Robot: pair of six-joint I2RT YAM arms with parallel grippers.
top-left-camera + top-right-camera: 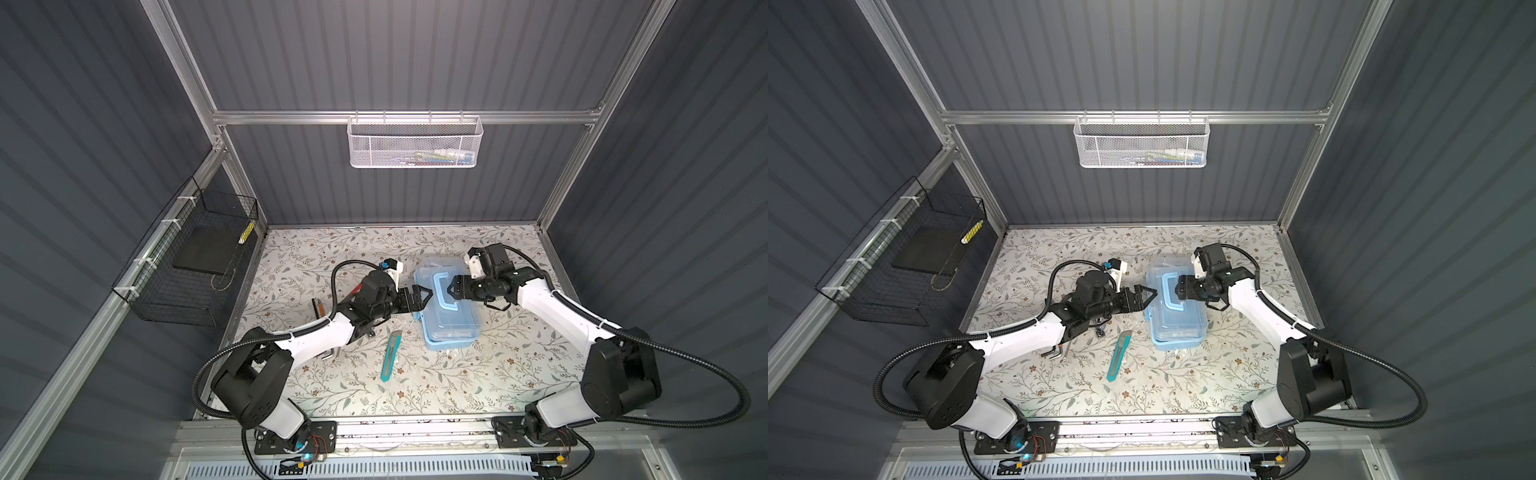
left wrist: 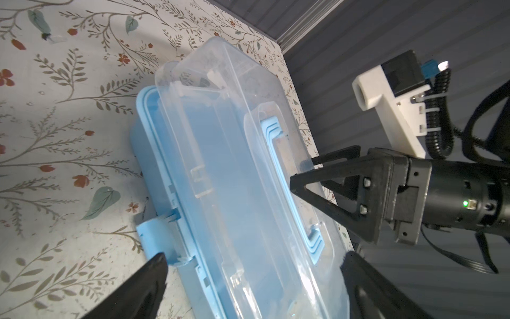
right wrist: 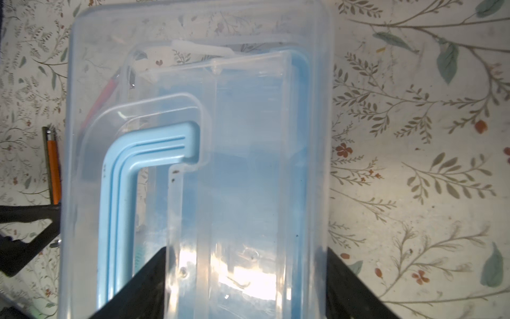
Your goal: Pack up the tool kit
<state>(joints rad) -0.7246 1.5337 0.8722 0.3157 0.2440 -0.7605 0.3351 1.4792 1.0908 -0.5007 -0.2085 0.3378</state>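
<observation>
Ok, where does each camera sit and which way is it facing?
Top views: high at the front, looking down on the table; both arms show, left gripper and right gripper at the tool kit.
Left wrist: beside the tool kit, facing the right gripper; own fingers show.
Right wrist: above the lid, looking down; own fingers show.
Shared: both wrist views show the handle.
</observation>
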